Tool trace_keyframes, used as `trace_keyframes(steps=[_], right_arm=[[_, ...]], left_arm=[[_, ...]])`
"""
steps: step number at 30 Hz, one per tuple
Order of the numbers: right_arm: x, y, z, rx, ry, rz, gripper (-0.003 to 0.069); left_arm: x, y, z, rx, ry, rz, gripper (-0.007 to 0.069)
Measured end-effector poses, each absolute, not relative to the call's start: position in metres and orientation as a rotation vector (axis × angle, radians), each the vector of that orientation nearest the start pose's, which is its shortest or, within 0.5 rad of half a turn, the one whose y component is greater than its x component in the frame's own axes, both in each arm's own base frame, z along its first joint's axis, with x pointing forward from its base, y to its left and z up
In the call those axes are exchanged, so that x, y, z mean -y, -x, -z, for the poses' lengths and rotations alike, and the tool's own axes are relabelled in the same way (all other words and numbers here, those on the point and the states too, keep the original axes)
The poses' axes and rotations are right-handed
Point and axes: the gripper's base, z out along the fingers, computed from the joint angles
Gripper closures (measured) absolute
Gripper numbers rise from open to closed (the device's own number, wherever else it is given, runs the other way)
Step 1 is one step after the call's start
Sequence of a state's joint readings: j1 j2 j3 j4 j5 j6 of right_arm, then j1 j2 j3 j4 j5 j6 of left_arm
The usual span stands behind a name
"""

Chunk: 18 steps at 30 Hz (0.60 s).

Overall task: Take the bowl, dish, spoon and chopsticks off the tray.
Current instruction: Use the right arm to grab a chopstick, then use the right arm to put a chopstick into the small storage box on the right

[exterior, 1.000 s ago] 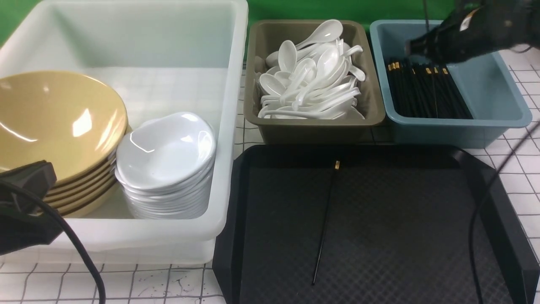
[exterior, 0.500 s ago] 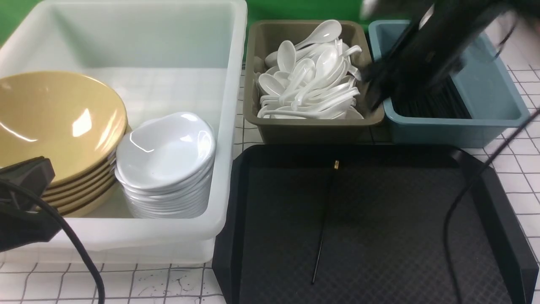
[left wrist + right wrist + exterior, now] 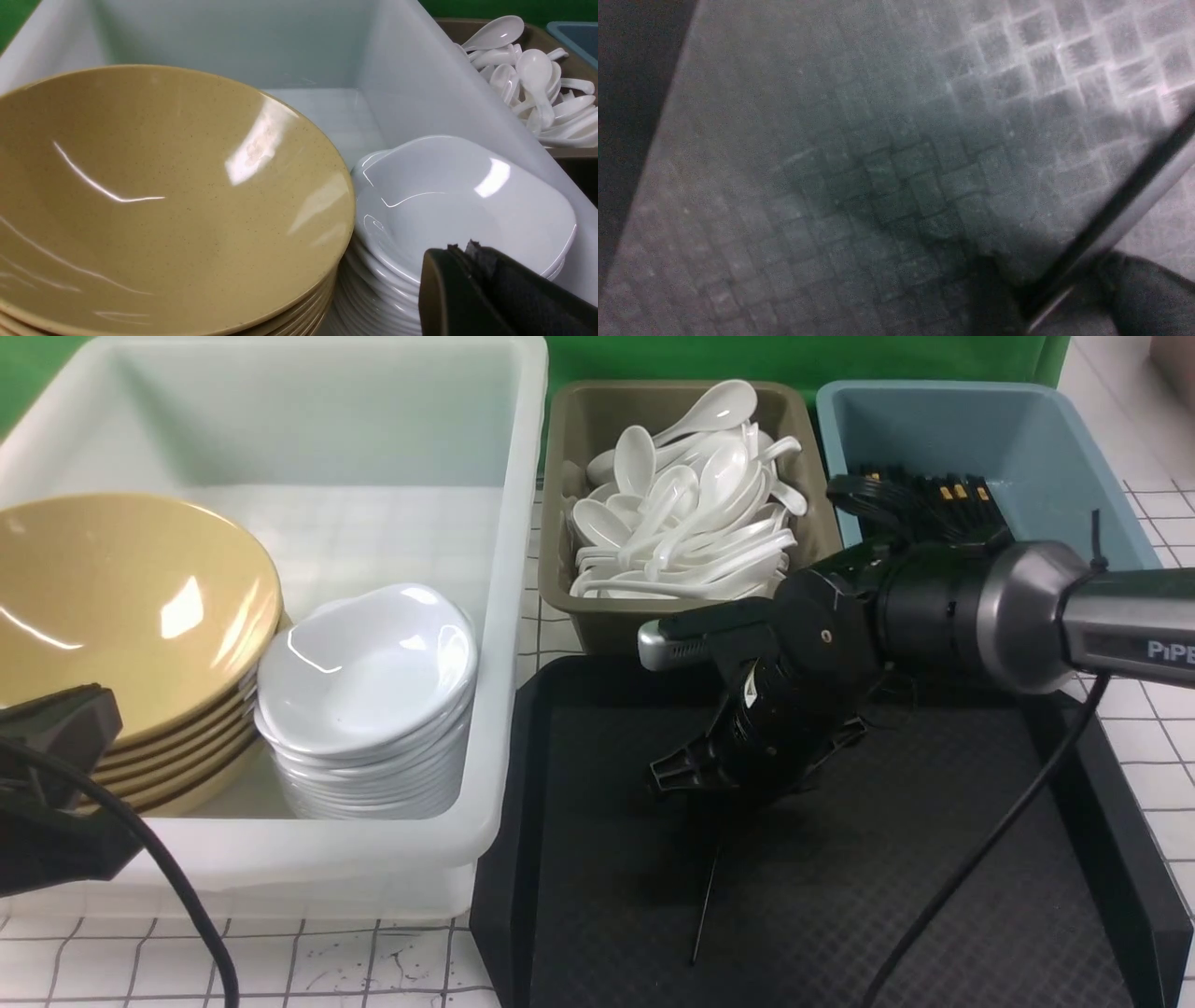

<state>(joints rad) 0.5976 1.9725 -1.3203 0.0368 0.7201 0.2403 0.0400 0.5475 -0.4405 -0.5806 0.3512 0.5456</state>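
Note:
One thin black chopstick (image 3: pixel 707 905) lies on the black tray (image 3: pixel 934 896). My right gripper (image 3: pixel 747 784) hangs low over it, pointing down, and hides the stick's far half. In the right wrist view the chopstick (image 3: pixel 1125 196) runs across the diamond-textured tray (image 3: pixel 831 186) and passes between the two spread fingers of my open right gripper (image 3: pixel 1059 298). My left gripper (image 3: pixel 65 728) is shut and empty at the white tub's near left corner. In the left wrist view the left gripper (image 3: pixel 460 252) shows in front of the stacked yellow bowls (image 3: pixel 163 186) and white dishes (image 3: pixel 462 196).
The big white tub (image 3: pixel 509 616) on the left holds the bowl stack (image 3: pixel 121 607) and the dish stack (image 3: pixel 369 672). Behind the tray, a brown bin (image 3: pixel 597 420) is full of white spoons (image 3: pixel 691 513) and a blue-grey tub (image 3: pixel 1064 448) holds black chopsticks (image 3: pixel 934 495).
My right arm swung from above the blue-grey tub down and left onto the tray, over the lone chopstick. The left arm has not moved.

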Motion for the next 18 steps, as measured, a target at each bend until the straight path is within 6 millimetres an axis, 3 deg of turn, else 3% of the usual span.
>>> trace_keyframes(steps=[7, 12, 16, 17, 18], right_arm=[[-0.231, -0.318, -0.165, -2.790, 0.717, -0.043, 0.0585], [-0.223, -0.307, -0.180, -2.801, 0.784, 0.000, 0.0596], [-0.216, -0.298, -0.215, -2.736, 0.813, -0.019, 0.0596], [-0.207, -0.287, -0.258, -2.625, 0.814, -0.065, 0.0597], [-0.202, -0.281, -0.278, -2.557, 0.811, -0.083, 0.0597]], left_arm=[[0.013, -0.116, -0.292, -1.883, -0.086, 0.157, 0.0631], [0.013, -0.116, -0.292, -1.884, -0.086, 0.157, 0.0631], [0.013, -0.115, -0.292, -1.886, -0.087, 0.159, 0.0631], [0.013, -0.115, -0.292, -1.886, -0.087, 0.159, 0.0631], [0.013, -0.115, -0.292, -1.886, -0.087, 0.159, 0.0631]])
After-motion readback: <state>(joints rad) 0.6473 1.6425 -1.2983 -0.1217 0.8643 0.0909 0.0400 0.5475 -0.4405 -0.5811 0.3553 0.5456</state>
